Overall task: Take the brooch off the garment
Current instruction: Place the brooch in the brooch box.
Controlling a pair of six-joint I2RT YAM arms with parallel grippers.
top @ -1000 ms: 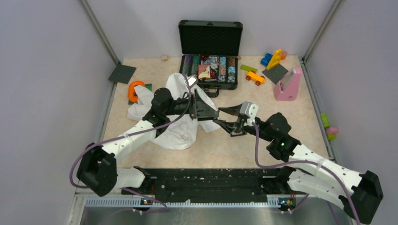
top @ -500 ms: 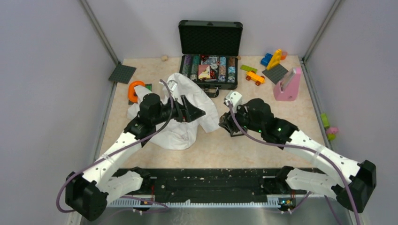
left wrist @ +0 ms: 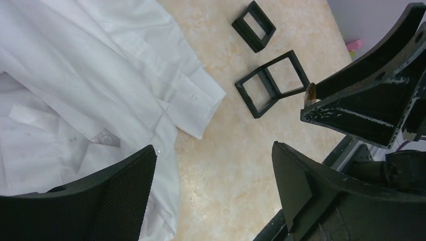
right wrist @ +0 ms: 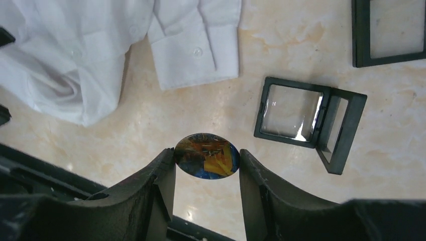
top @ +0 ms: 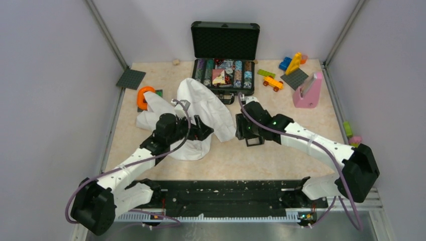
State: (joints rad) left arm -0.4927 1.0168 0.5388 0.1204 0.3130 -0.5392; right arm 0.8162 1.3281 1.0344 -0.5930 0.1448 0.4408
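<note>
1. Now, I see the crumpled white fabric shirt (top: pixel 206 105) lying on the beige table (top: pixel 231 158).
2. My left gripper (left wrist: pixel 213 150) hangs spread and empty above its cuff.
3. My right gripper (right wrist: pixel 206 168) pinches the round glossy orange-brown brooch (right wrist: pixel 206 156), clear of the shirt, beside a black square frame (right wrist: pixel 301 120).

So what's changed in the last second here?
The left jaws pulled back toward their base and stand open over the white shirt. The right arm's elbow swung inward, while the right jaws stayed near the black frames, shut on the brooch. Case and toys stayed put.
</note>
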